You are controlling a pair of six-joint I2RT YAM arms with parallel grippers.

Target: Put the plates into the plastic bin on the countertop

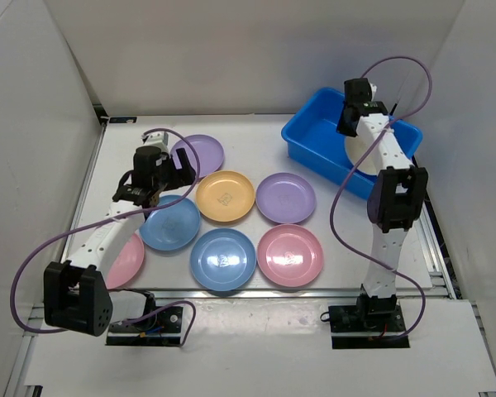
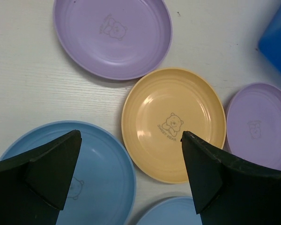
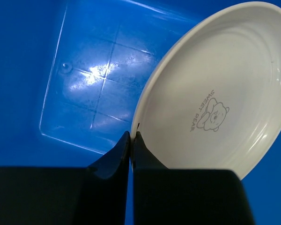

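Note:
Several pastel plates lie flat on the white countertop (image 1: 256,136): two purple (image 1: 200,155) (image 1: 285,198), one orange (image 1: 225,196), two blue (image 1: 169,223) (image 1: 222,259), two pink (image 1: 290,255) (image 1: 126,258). My left gripper (image 1: 159,184) is open and empty above them; in the left wrist view it (image 2: 131,136) straddles the gap between a blue plate (image 2: 98,173) and the orange plate (image 2: 173,112). My right gripper (image 3: 132,136) is shut on the rim of a cream plate (image 3: 215,93), held tilted inside the blue plastic bin (image 3: 84,70) (image 1: 314,124).
White walls border the countertop on the left, back and right. The bin stands at the back right against the right wall. The left arm's body covers part of the left pink plate. Purple cables loop from both arms.

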